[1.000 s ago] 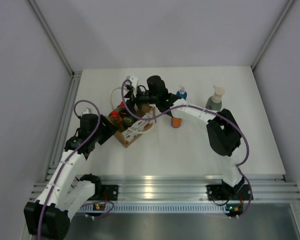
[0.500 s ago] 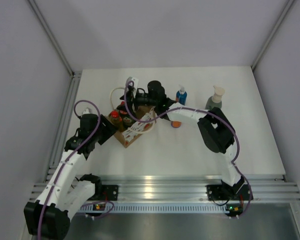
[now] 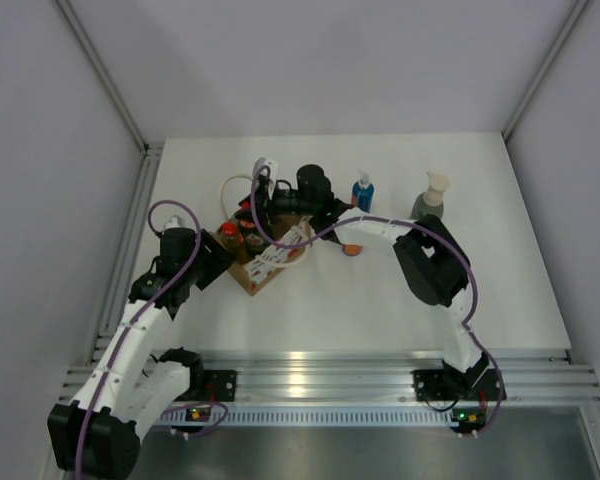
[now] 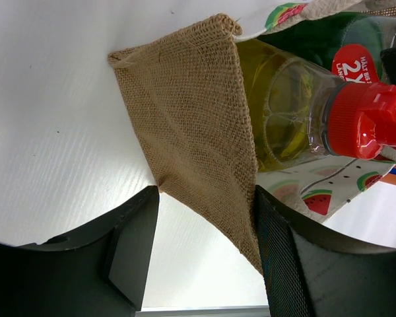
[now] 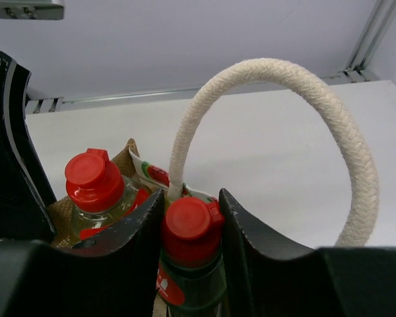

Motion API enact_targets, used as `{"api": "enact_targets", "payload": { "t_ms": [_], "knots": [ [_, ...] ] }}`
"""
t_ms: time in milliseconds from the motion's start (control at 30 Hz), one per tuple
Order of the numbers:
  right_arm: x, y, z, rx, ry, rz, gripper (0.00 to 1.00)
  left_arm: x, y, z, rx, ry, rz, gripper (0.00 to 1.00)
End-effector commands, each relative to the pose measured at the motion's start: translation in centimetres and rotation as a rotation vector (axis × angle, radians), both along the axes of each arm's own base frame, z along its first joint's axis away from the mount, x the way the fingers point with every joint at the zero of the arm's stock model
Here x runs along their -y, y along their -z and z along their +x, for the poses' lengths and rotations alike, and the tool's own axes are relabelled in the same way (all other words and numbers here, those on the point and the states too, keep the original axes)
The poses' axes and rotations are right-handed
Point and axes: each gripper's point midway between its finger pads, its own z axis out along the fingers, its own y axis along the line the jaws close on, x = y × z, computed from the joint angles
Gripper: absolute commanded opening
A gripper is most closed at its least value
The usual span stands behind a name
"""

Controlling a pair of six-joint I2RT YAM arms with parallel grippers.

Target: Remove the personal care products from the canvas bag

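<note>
The canvas bag (image 3: 250, 276) stands left of centre with two red-capped bottles in it. My right gripper (image 5: 191, 198) reaches in from above and is shut on the red cap of the dark green bottle (image 5: 188, 232). The yellow-green bottle (image 5: 92, 178) stands beside it, and a white rope handle (image 5: 317, 105) arches over them. My left gripper (image 4: 206, 198) is at the bag's burlap end (image 4: 191, 125), jaws wide, holding nothing. On the table stand the blue bottle (image 3: 363, 188) and the grey-green pump bottle (image 3: 430, 200). The orange bottle (image 3: 352, 249) is partly hidden under my right arm.
My right arm (image 3: 420, 255) arcs across the table's middle from the right. Grey walls close the table at the back and both sides. An aluminium rail (image 3: 310, 375) runs along the near edge.
My right gripper has dropped a little over the bag and its jaws have closed onto the dark green bottle's red cap. The left arm and the bag have not moved.
</note>
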Motion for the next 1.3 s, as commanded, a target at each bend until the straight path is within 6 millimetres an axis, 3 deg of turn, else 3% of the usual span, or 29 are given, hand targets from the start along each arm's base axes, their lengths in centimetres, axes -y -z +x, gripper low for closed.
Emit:
{"api": "enact_targets", "payload": {
  "t_ms": [0, 267, 500, 700, 1000, 1267],
  "knots": [
    [0.2, 0.0, -0.1, 0.048, -0.024, 0.035, 0.34, -0.3, -1.2, 0.6, 0.042, -0.005, 0.011, 0.63],
    [0.4, -0.6, -0.4, 0.065, -0.03, 0.071, 0.0, -0.3, -1.3, 0.6, 0.044, -0.005, 0.013, 0.63],
    [0.7, -3.7, 0.0, 0.094, 0.015, 0.132, 0.0, -0.3, -1.0, 0.5, 0.036, -0.008, 0.013, 0.63],
    [1.6, -8.2, -0.4, 0.159, 0.043, 0.201, 0.0, -0.4, -1.0, 0.6, 0.039, -0.011, 0.017, 0.63],
    [2.5, -10.6, -1.2, 0.187, 0.055, 0.233, 0.0, -0.5, -1.2, 0.5, 0.045, -0.012, 0.019, 0.63],
    [3.4, -13.9, -2.4, 0.221, 0.067, 0.276, 0.0, -0.4, -1.2, 0.5, 0.046, -0.011, 0.013, 0.63]
  ]
}}
